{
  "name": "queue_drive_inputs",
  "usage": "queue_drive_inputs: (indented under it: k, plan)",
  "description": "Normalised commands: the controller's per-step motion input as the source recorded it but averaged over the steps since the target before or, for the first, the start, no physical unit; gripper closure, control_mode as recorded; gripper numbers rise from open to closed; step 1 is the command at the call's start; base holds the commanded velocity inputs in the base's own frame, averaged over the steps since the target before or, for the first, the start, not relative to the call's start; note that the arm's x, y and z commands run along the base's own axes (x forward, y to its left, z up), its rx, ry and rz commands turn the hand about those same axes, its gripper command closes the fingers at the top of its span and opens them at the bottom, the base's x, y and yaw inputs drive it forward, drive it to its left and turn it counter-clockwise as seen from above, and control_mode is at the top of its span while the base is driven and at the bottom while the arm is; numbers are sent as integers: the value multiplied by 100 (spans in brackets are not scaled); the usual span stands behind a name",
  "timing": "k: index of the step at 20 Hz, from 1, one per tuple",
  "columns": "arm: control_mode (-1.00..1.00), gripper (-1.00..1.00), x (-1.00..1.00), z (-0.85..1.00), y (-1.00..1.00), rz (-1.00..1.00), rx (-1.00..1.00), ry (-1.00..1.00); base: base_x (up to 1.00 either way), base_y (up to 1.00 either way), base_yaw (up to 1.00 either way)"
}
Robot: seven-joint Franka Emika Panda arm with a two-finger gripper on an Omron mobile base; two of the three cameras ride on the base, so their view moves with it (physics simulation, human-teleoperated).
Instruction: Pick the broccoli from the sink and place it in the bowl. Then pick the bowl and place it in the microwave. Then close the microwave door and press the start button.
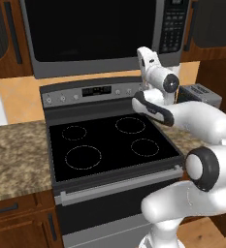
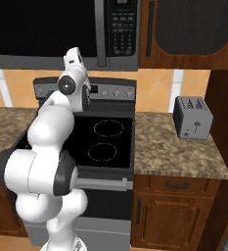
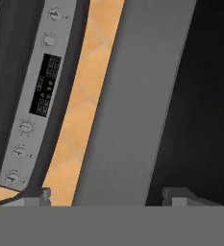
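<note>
A speckled granite counter (image 2: 184, 152) flanks the black-topped stove (image 1: 109, 140); a grey toaster (image 2: 193, 117) stands on it.

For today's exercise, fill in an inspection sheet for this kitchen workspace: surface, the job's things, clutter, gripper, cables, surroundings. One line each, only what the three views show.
Surface: speckled stone counter on both sides of a black-topped stove; all four burner rings are bare.
Job's things: microwave above the stove, microwave door shut, keypad panel on its right side.
Clutter: grey toaster on the counter right of the stove.
Gripper: gripper raised near the microwave's lower edge, jaws wide apart, holding nothing.
Cables: nothing seen.
Surroundings: brown wooden cabinets below the counter, orange tiled backsplash, stove control panel with knobs.
</note>
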Motion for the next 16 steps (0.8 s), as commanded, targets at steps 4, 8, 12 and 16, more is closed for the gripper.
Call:
queue_drive_inputs:
  k: [4, 8, 12, 16]
  plan:
    - [-100, -100, -100, 65, -11, 28, 0, -4, 0, 0, 0]
    - [-100, -100, -100, 84, -66, 15, 0, -1, 0, 0, 0]
    - [-100, -100, -72, 42, -97, 3, 0, 1, 0, 0, 0]
    - [-100, -100, 13, 16, -68, -1, 0, 10, 0, 0, 0]
